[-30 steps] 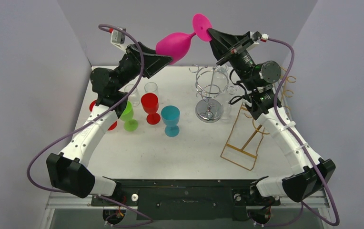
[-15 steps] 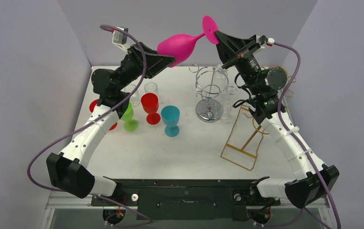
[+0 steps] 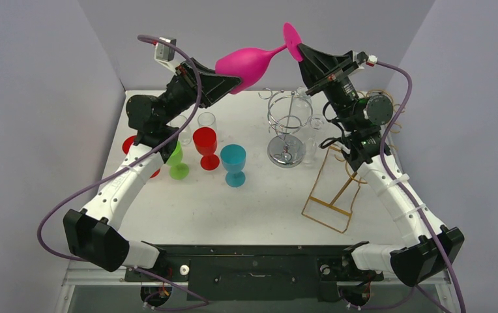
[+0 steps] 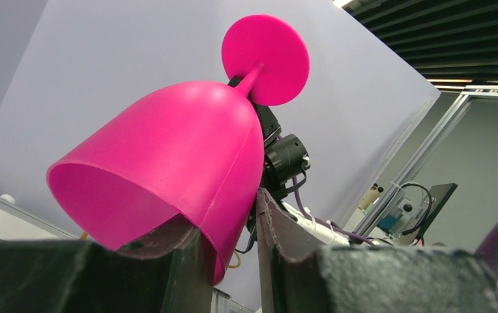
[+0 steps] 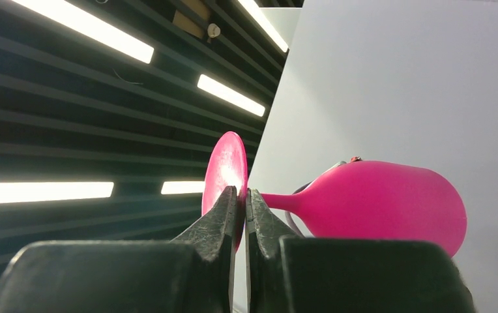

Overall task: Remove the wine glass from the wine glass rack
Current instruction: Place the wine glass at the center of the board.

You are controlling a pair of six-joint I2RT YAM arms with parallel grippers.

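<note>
White matte counter (image 3: 259, 208), flat & smooth. Chrome rack (image 3: 288, 125) = landmark: thin shiny wire hoops & hooks on a round mirror-like base, upright on the counter. Just right of the rack, a gold wire frame (image 3: 335, 190), rectangular, leaning.

Pink wine glass (image 3: 245, 62) is off the rack, in the air above it & a bit left, lying near horizontal. Opaque glossy material, rounded bowl, thin stem, flat disc foot.

L tool (image 4: 230, 225), up & left of the rack, pinches the bowl's rim wall btw. its dark, rough-edged fingers. R tool (image 5: 240, 195), above the rack, is clamped on the edge of the disc foot.

Left of the rack, on the counter: red goblet (image 3: 205, 145), teal goblet (image 3: 234, 163), green goblet (image 3: 177, 162), w/ a clear glass (image 3: 206, 120) behind them.
</note>
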